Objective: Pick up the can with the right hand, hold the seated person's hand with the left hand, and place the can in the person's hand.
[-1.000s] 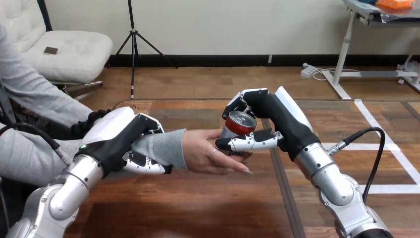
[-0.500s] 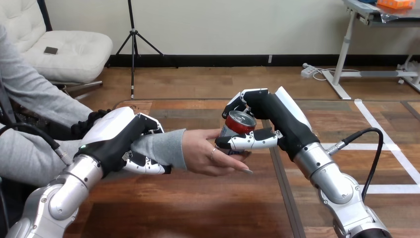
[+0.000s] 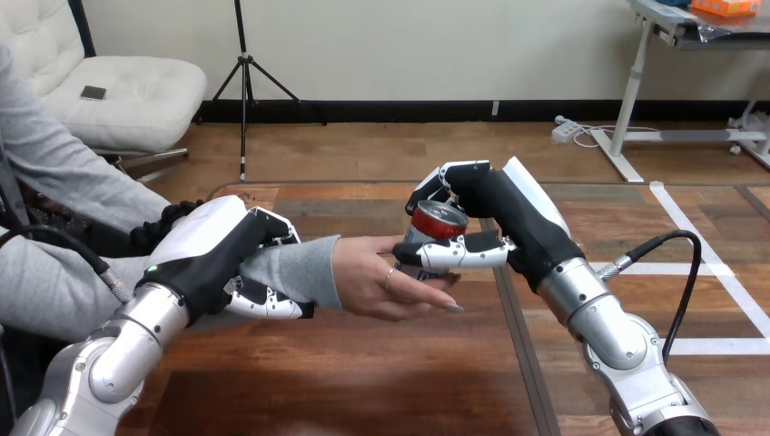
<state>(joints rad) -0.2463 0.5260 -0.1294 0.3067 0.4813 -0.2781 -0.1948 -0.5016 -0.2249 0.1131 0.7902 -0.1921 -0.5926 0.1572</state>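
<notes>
A red-topped can (image 3: 434, 234) stands tilted in the person's hand (image 3: 386, 280), which reaches in from the left over the table's middle. My right hand (image 3: 495, 222) is shut on the can, thumb in front and fingers behind it. My left hand (image 3: 222, 254) is curled round the person's forearm at the grey sleeve (image 3: 291, 271), fingers over the top and thumb underneath. The can's lower part is hidden by my right thumb and the person's fingers.
The wooden table (image 3: 363, 381) runs under both arms, with bare boards in front. A dark seam (image 3: 522, 363) crosses it below my right hand. The person's other grey-sleeved arm (image 3: 54, 282) is at the left edge.
My right hand has hardly moved, and the can sits about where it was in the person's hand. My left hand has not moved.
</notes>
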